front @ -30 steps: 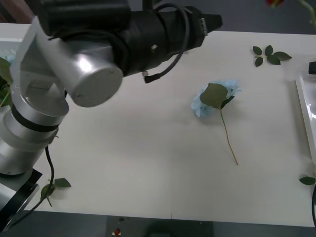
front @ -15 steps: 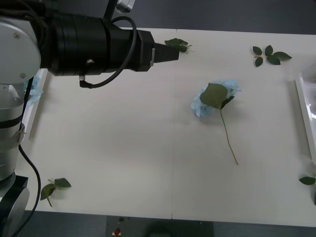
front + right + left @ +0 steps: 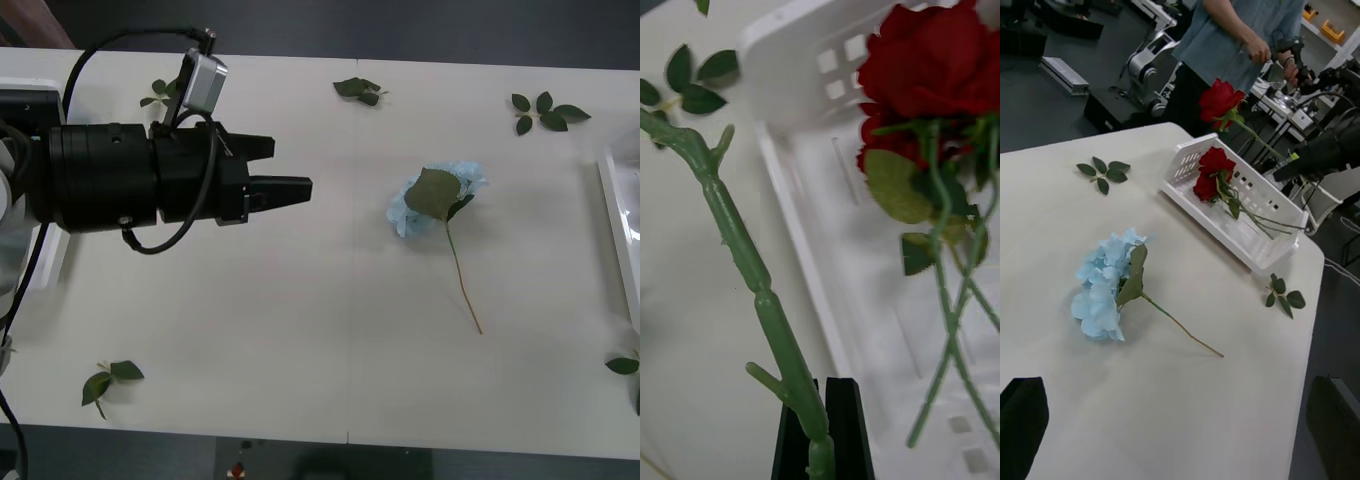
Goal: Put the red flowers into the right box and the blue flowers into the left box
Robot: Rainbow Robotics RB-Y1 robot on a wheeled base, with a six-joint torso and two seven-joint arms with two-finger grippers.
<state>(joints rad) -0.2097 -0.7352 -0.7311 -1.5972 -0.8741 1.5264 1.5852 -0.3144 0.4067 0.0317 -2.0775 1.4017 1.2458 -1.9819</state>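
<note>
Your left hand [image 3: 290,182], fingers spread, points at the blue flower [image 3: 432,200] lying on the bench [image 3: 300,300]; reach and pinch next. Your right hand [image 3: 824,427] pinches a red rose [image 3: 1221,100] above the right box [image 3: 1259,225].

You are looking at a robotics lab or workshop. Beyond the white table [image 3: 1225,420], the left wrist view shows a dark floor, another robot arm [image 3: 1154,52], cabled equipment, shelving with yellow bins [image 3: 1334,30], and a standing person [image 3: 1225,45] holding a controller.
</note>
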